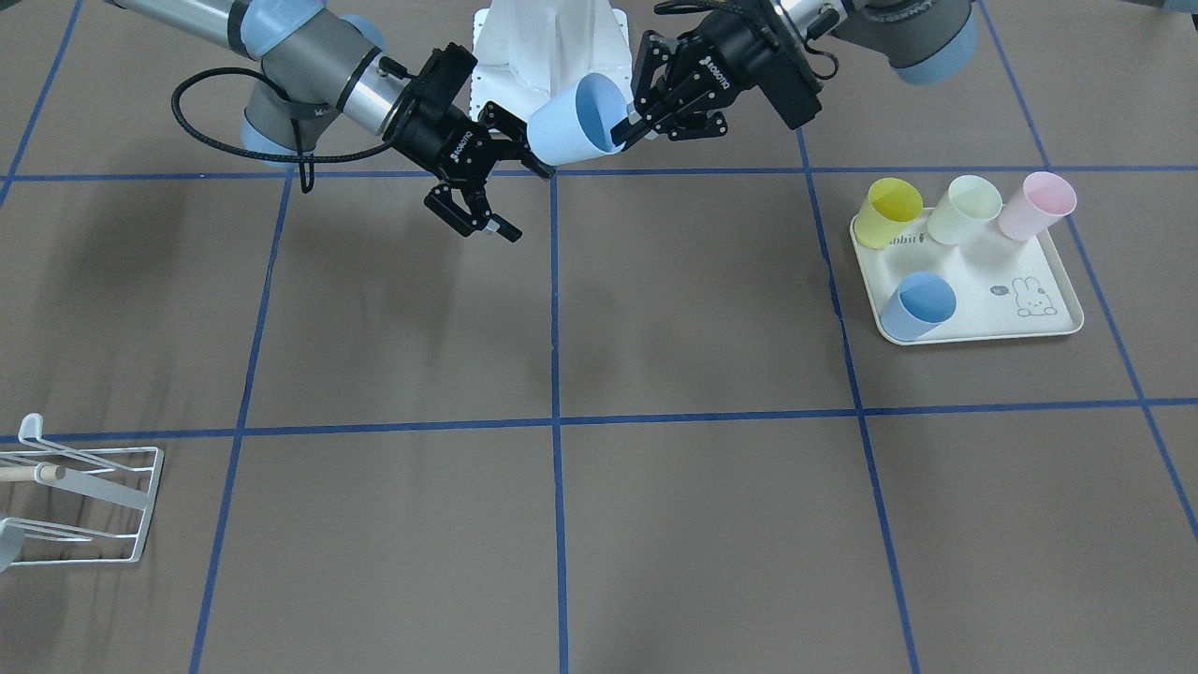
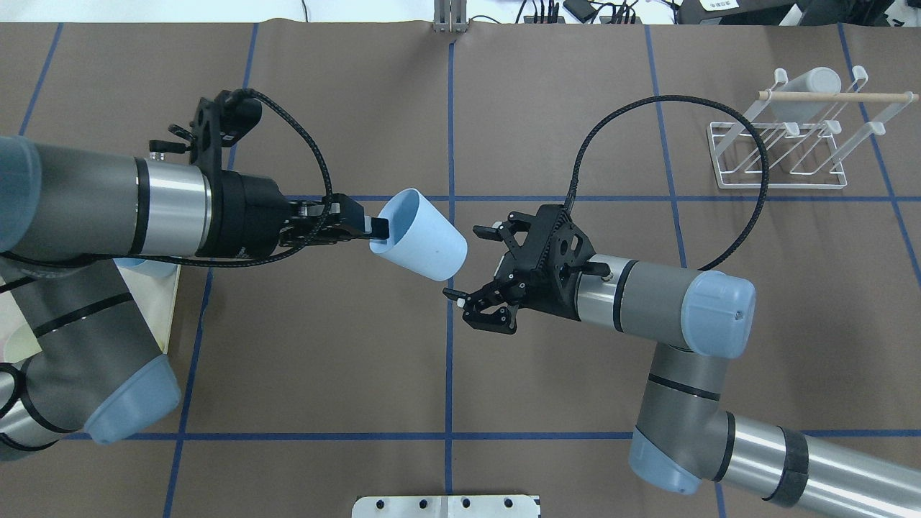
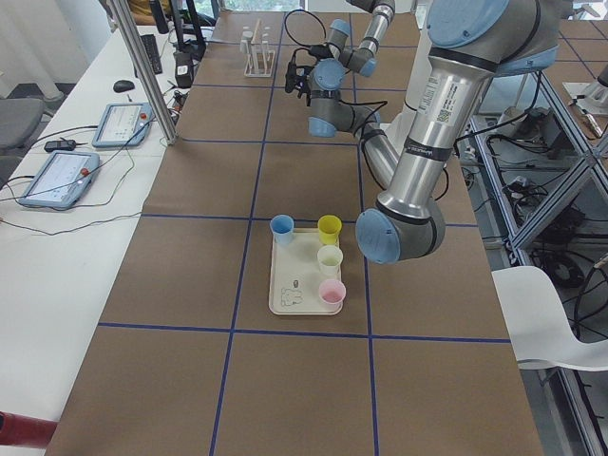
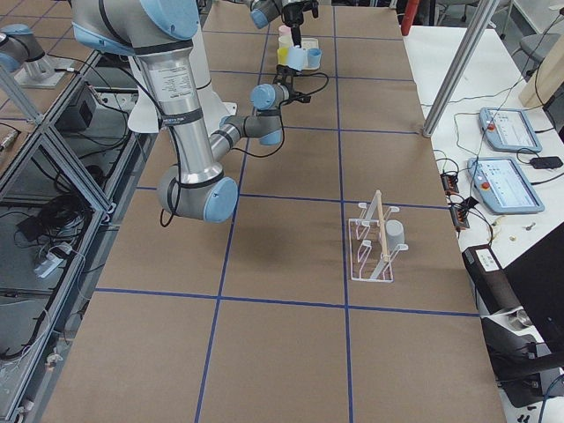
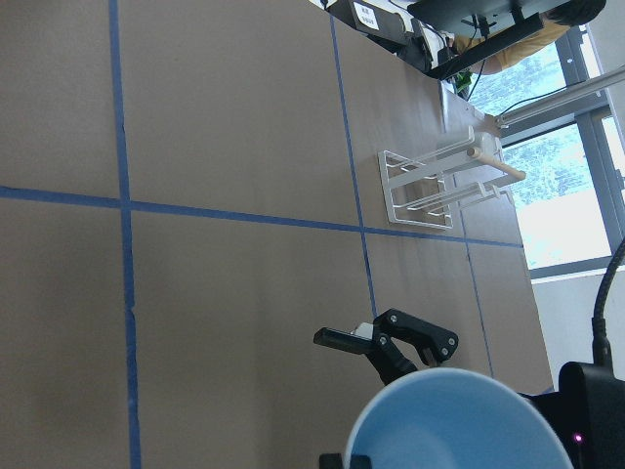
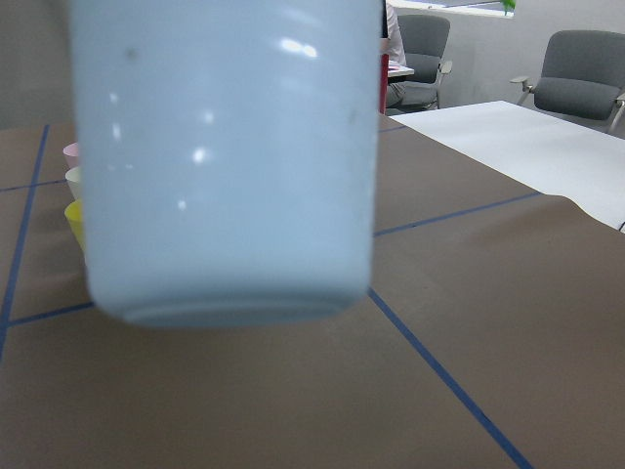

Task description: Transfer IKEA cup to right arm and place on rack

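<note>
Gripping blue cup (image 2: 421,237) by rim, left hand (image 2: 374,229); right hand (image 2: 464,261) open beside its base; rack (image 1: 103,490) partly cropped.

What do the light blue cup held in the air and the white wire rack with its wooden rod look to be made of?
Light blue cup: probably plastic, smooth and slightly glossy; small highlights show on its wall. White wire rack: likely coated metal wire, thin, evenly white bars. Its rod: seemingly unfinished light wood, matt tan.
</note>
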You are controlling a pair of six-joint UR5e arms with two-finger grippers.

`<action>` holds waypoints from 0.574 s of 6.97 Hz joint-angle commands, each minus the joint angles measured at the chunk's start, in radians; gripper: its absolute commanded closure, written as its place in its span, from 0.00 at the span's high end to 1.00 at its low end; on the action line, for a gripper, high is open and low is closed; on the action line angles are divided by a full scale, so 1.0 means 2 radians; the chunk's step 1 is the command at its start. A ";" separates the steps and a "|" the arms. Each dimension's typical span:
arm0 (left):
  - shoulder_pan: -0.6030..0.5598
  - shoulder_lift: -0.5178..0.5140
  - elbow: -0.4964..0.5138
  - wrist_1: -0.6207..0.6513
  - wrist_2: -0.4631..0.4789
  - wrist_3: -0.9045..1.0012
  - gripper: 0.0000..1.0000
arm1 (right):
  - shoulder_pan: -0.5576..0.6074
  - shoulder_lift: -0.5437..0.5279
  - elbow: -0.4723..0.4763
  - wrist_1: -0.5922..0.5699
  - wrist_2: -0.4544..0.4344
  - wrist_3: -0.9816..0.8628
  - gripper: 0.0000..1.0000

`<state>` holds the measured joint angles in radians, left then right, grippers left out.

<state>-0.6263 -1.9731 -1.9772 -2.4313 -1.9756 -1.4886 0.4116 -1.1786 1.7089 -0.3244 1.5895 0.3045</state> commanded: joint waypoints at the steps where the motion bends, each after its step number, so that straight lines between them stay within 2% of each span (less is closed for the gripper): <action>1: 0.009 -0.006 0.013 -0.001 0.008 0.000 0.00 | -0.005 0.000 -0.008 0.037 0.000 -0.002 0.96; 4: 0.009 -0.010 0.027 -0.002 0.008 0.001 0.00 | -0.010 0.000 -0.027 0.082 -0.007 -0.003 0.98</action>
<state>-0.6079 -1.9868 -1.9367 -2.4342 -1.9606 -1.4877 0.3955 -1.1781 1.6666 -0.1891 1.5781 0.3004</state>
